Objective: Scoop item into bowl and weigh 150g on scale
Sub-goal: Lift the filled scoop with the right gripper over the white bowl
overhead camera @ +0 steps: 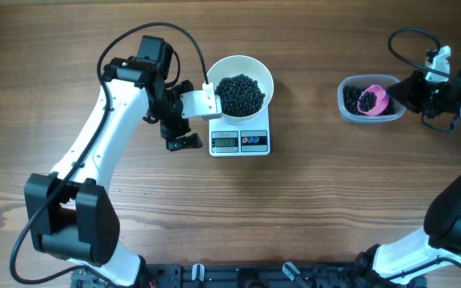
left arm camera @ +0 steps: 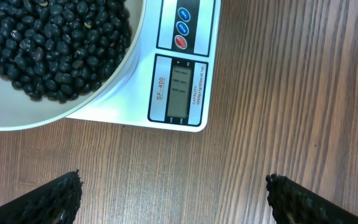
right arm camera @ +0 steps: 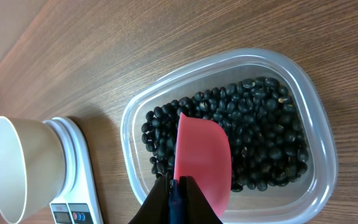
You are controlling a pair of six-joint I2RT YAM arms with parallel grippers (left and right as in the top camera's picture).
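Light is bright and even, probably from overhead, leaving only soft, short shadows beside the arms on the table (overhead camera: 310, 208). The bowl (overhead camera: 254, 61) and scale (left arm camera: 135, 93) nearly wash out; the beans (left arm camera: 55, 43) carry small glints. The display (left arm camera: 179, 87) is sharp, its digits too faint to read. The left gripper (left arm camera: 176, 196) looks soft at the near edge, the right gripper (right arm camera: 178, 193) blurs on the pink scoop (right arm camera: 204, 155), and glare rims the tub (right arm camera: 327, 155).

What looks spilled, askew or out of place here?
Nothing stands out. The small black beans lie only inside the round white bowl on the white square scale and inside the clear plastic tub.
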